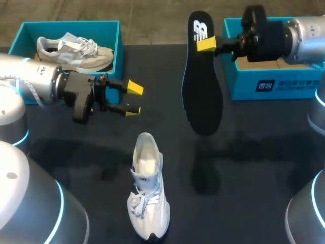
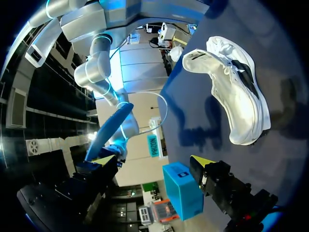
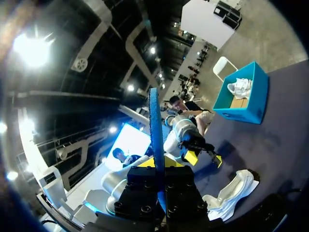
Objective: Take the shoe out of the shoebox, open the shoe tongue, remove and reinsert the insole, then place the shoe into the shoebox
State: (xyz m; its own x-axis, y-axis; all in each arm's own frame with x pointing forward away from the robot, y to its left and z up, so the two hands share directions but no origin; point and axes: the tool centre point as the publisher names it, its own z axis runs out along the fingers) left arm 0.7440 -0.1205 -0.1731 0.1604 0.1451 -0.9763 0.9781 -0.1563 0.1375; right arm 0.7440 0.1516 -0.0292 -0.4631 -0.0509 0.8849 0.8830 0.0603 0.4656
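Right gripper (image 1: pixel 208 44) is clamped on the heel end of the black insole (image 1: pixel 202 91), held above the table (image 1: pixel 259 152) at 1 o'clock. Left gripper (image 1: pixel 133 99) is wide and empty at 10 o'clock. White shoe (image 1: pixel 148 188) sits upright at 6 o'clock, toe toward the robot. Shoebox (image 1: pixel 71 24) at 11 o'clock holds a second shoe (image 1: pixel 76 51).

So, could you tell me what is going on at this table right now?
The right pincer is shut on a long black foam insole, holding it in the air above the dark table. The left pincer hangs open and empty near the white lace-up shoe resting on the table. A second, grey shoe sits in the teal cardboard shoebox at the back left.
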